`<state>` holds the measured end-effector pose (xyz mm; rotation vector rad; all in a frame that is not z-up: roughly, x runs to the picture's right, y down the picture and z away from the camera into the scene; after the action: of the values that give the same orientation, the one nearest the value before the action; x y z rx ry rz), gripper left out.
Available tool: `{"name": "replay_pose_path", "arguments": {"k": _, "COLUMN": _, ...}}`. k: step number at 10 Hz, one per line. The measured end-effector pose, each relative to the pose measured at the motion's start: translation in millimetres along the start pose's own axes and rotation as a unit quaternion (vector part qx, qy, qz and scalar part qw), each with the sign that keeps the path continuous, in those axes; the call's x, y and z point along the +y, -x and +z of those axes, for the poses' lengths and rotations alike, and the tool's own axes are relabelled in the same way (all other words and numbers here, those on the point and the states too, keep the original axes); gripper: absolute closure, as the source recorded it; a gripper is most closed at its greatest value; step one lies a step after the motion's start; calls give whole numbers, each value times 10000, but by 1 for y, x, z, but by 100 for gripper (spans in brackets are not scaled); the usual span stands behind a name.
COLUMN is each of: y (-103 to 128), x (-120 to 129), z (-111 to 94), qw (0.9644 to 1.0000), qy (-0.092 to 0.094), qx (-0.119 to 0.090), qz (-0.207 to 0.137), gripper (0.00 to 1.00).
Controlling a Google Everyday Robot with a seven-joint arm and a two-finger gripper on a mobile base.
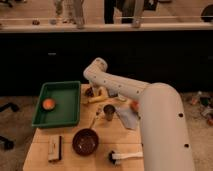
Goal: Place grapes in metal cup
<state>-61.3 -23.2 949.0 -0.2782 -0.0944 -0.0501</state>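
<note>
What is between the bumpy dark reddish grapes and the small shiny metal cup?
A pale yellow object lies partly in that gap, right beside the dark reddish bumpy grapes, which sit under the gripper next to the green tray. The small shiny metal cup stands a little nearer the front.

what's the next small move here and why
Probably ease the pincer down onto the grapes to grasp them: it hangs just above them beside the green tray, and the grapes lie on the table, apart from the metal cup nearer the camera.
</note>
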Motion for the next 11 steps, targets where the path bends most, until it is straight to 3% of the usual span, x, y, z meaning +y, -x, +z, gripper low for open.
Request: {"name": "replay_pose_path", "arguments": {"k": 11, "y": 21, "x": 5, "z": 32, "qw": 9980, "qy": 515, "qx": -159, "qz": -332, "gripper": 20}}
